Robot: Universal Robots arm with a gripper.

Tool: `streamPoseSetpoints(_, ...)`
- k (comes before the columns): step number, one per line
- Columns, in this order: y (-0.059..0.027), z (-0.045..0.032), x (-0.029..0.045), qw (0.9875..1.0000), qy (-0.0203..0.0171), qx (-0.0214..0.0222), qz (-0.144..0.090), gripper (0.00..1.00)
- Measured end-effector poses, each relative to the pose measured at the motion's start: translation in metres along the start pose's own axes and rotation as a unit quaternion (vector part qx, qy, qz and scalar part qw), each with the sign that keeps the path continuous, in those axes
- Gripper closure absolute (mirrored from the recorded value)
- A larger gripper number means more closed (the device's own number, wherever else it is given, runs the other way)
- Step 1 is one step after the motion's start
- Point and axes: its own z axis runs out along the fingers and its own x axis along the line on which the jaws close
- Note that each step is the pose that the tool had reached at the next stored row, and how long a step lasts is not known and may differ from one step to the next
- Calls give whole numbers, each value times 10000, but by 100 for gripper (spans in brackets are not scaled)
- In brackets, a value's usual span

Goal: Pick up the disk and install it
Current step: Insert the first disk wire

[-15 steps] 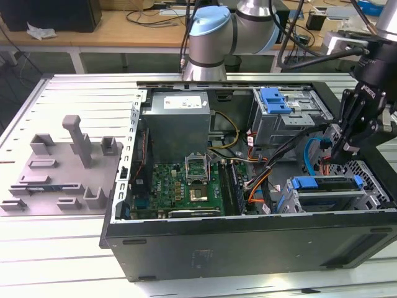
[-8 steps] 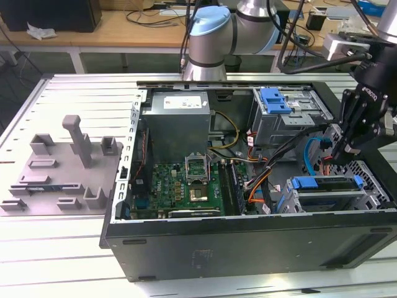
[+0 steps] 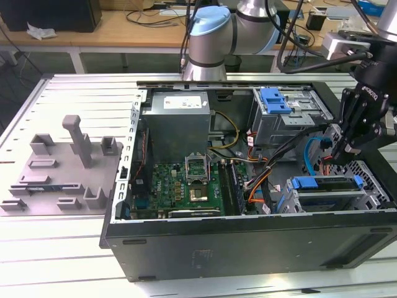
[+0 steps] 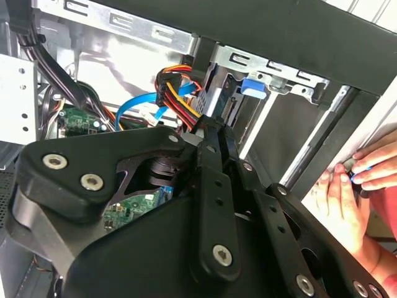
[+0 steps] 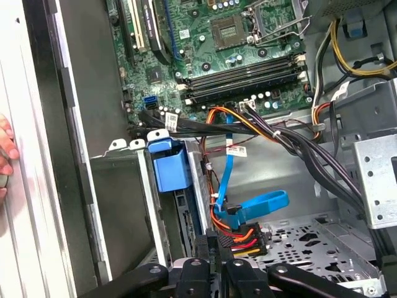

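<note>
Exterior view: pincer [image 3: 342, 154] hangs inside open PC case [image 3: 248, 242], fingers drawn together, something most likely held. Disk [image 3: 329, 185] lies in lower drive cage [image 3: 322, 202], just below pincer. Watch power connector [image 5: 245, 239] and blue data cable [image 5: 260, 205] right beside fingertips: any sweep and you risk snagging them. Person's hands are outside case, well away from pincer; mind them. Case also holds motherboard [image 3: 186, 183] and power supply [image 3: 180, 118], well apart from pincer.
</note>
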Motion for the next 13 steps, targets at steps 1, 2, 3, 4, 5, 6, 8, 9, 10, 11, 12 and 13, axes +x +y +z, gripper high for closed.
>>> streamPoseSetpoints(1, 0, -9, 4, 10000, -23, 7, -29, 83)
streamPoseSetpoints(2, 0, -14, 6, 10000, -43, 9, -48, 83)
streamPoseSetpoints(3, 1, -18, 7, 10000, -60, 11, -65, 83)
streamPoseSetpoints(4, 2, -27, 11, 9999, -94, 15, -97, 83)
streamPoseSetpoints(5, 3, -34, 15, 9998, -123, 16, -123, 83)
streamPoseSetpoints(6, 3, -39, 18, 9998, -140, 17, -139, 83)
streamPoseSetpoints(8, 7, -47, 28, 9997, -164, 19, -171, 83)
streamPoseSetpoints(9, 11, -47, 37, 9997, -169, 21, -185, 83)
streamPoseSetpoints(10, 14, -47, 46, 9996, -172, 22, -200, 83)
streamPoseSetpoints(11, 18, -46, 56, 9996, -176, 24, -215, 83)
streamPoseSetpoints(12, 21, -44, 66, 9996, -180, 25, -231, 83)
streamPoseSetpoints(13, 27, -41, 85, 9995, -192, 28, -260, 83)
